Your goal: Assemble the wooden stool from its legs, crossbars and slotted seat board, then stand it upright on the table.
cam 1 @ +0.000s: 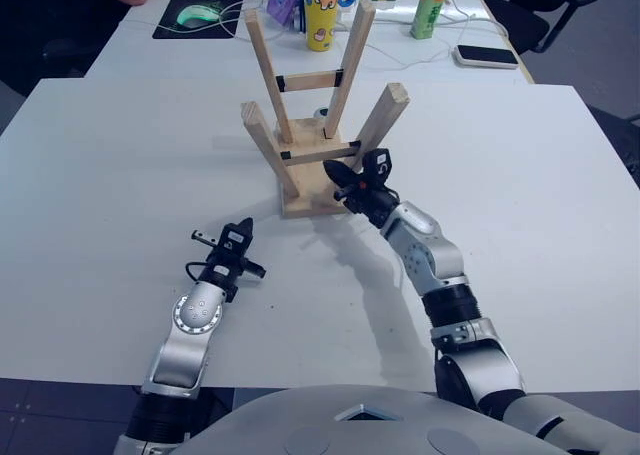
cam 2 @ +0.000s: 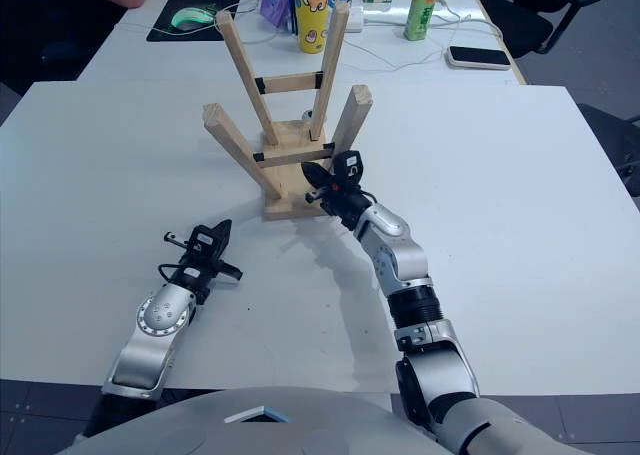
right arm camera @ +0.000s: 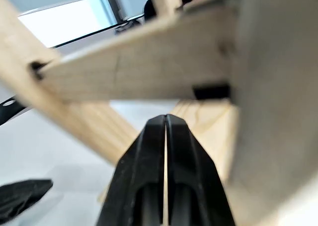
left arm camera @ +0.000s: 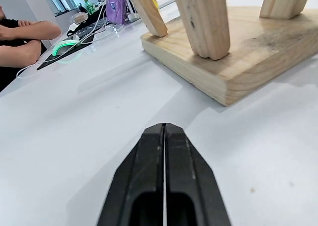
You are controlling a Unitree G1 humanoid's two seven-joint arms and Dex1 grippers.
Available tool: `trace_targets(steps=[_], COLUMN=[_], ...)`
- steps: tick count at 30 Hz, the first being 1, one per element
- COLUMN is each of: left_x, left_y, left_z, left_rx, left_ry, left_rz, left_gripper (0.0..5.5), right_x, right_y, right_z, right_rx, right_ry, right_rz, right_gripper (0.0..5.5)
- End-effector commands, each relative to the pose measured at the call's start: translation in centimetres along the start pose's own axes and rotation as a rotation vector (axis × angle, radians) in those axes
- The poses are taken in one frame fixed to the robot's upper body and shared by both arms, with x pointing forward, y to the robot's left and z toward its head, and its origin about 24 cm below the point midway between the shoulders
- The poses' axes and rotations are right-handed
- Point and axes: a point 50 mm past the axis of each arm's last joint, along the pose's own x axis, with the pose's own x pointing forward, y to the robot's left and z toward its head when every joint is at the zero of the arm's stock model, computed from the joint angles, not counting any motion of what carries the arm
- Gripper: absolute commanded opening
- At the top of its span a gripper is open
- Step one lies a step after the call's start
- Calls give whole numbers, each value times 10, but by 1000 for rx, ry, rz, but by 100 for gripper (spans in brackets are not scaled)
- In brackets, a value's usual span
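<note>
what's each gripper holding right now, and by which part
Nothing is held. Both are shut empty: left gripper over the table, right gripper by a crossbar.

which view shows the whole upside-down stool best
The left eye view: the stool sits whole in frame, legs up, both crossbars visible; the right eye view matches. The left wrist view gives a seat board corner and leg bases; the right wrist view a close crossbar.
</note>
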Motion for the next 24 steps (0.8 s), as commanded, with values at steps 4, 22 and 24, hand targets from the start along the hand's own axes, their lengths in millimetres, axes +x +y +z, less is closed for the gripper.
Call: trace_targets(steps=[4, 22, 24], left_x=[9, 15, 14], left_y=[1, 43, 47], left_z=[28, 102, 108], left_rx=[-177, -196, -168], left_ry=[-57, -298, -333], left_rz=[66, 520, 546], left_gripper=[0, 0, 0], right_x=[-23, -73, -70], right_y=[30, -49, -49], right_z=[-22, 122, 128], right_rx=[20, -269, -261], right_ry=[115, -442, -466], right_rz=[70, -728, -715], right_gripper=[2, 2, 2])
